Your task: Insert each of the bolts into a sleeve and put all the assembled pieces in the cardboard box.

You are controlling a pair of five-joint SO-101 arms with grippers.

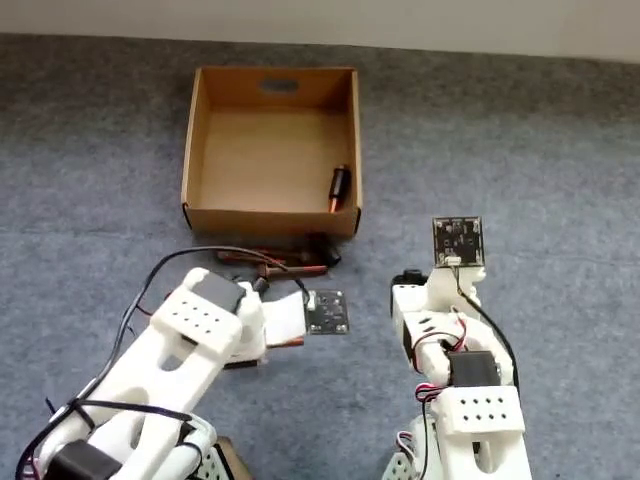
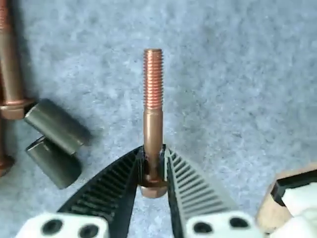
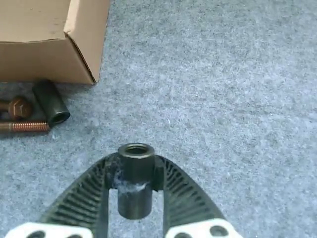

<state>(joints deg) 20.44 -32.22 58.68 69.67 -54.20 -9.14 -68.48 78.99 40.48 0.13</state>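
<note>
My left gripper (image 2: 153, 151) is shut on a copper bolt (image 2: 152, 114) near its hex head, threaded end pointing away over the grey carpet. Two dark sleeves (image 2: 57, 126) lie beside it, with more bolts (image 2: 10, 59) past them. My right gripper (image 3: 134, 161) is shut on a black sleeve (image 3: 134, 188), its threaded bore facing up. The cardboard box (image 1: 200, 150) stands at the back and holds one assembled piece (image 1: 340, 188) at its right wall. In the high view the left arm (image 1: 200, 320) is front left and the right arm (image 1: 445, 310) front right.
Loose bolts and sleeves (image 1: 285, 262) lie on the carpet just in front of the box. From the right wrist, a spare sleeve (image 3: 50, 103), a bolt head (image 3: 19, 108) and a threaded shank (image 3: 25, 127) sit by the box corner (image 3: 84, 44). Open carpet lies to the right.
</note>
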